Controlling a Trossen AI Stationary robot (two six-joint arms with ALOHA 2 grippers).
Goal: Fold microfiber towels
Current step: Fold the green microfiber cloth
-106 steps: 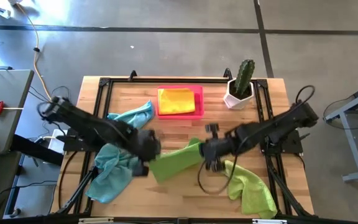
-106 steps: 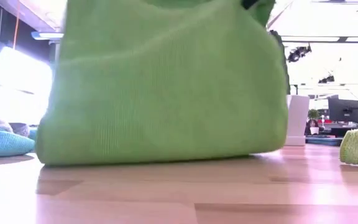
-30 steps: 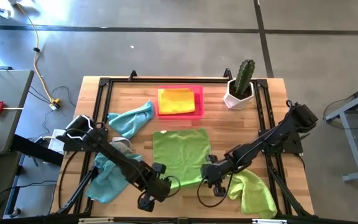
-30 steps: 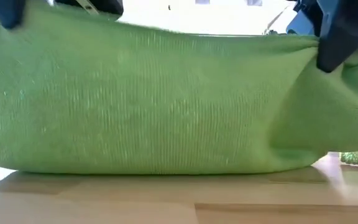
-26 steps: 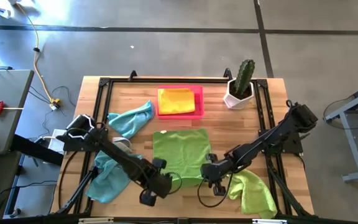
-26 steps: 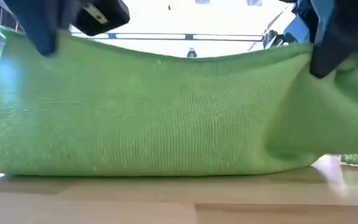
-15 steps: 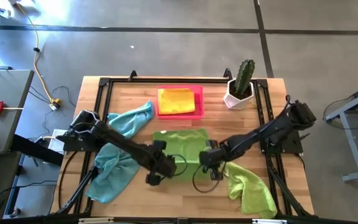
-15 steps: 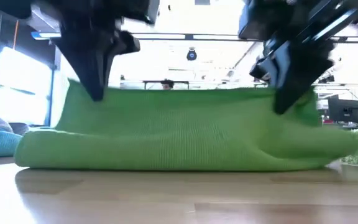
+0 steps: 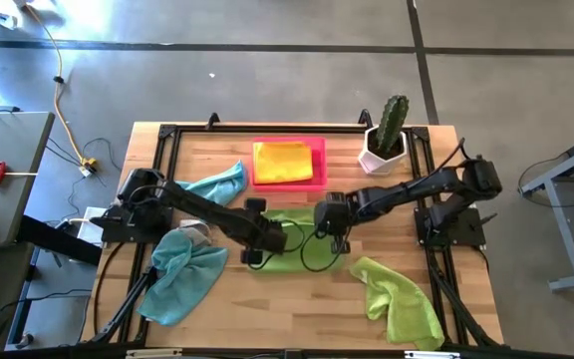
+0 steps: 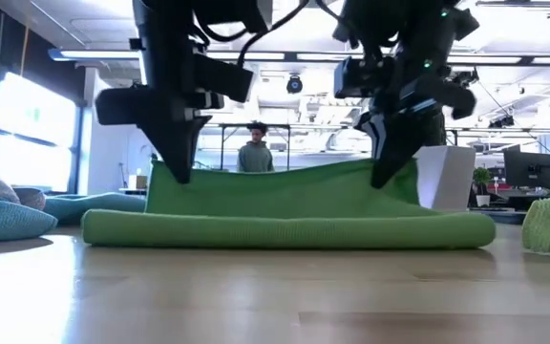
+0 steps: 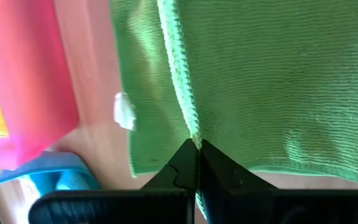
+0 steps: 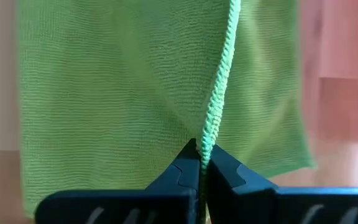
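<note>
A lime green towel [image 9: 292, 242] lies in the middle of the table, doubled over on itself. Its fold [image 10: 285, 229] rests on the wood at the near side. Its upper layer [image 10: 285, 191] is held up by both grippers. My left gripper [image 10: 175, 174] is shut on the raised edge's left end. My right gripper [image 10: 387, 177] is shut on its right end. The lower layer [image 11: 143, 93] lies flat under the raised one. My left gripper pinches the towel's hemmed edge [image 11: 190, 127] between its two fingers, from above, pointing down. It holds one layer. That edge is lifted above the lower layer and runs level to the other gripper. My right gripper pinches the same hemmed edge [image 12: 211, 127] between its two fingers, from above, pointing down. It holds one layer. The edge is lifted, and the cloth slopes down from it to the fold on the table.
A pink tray [image 9: 317, 170] with a folded yellow towel [image 9: 283, 160] stands at the far side, just beyond the green towel. A potted cactus [image 9: 387, 135] is at the far right. Teal towels [image 9: 212, 186] [image 9: 182, 277] lie left, and another lime towel [image 9: 402, 299] near right.
Both grippers have come down and gone a little toward the table's far edge, carrying the towel's held edge along. The towel, held up before, is now folded over, with the fold left at the near side. The far part stayed on the table.
</note>
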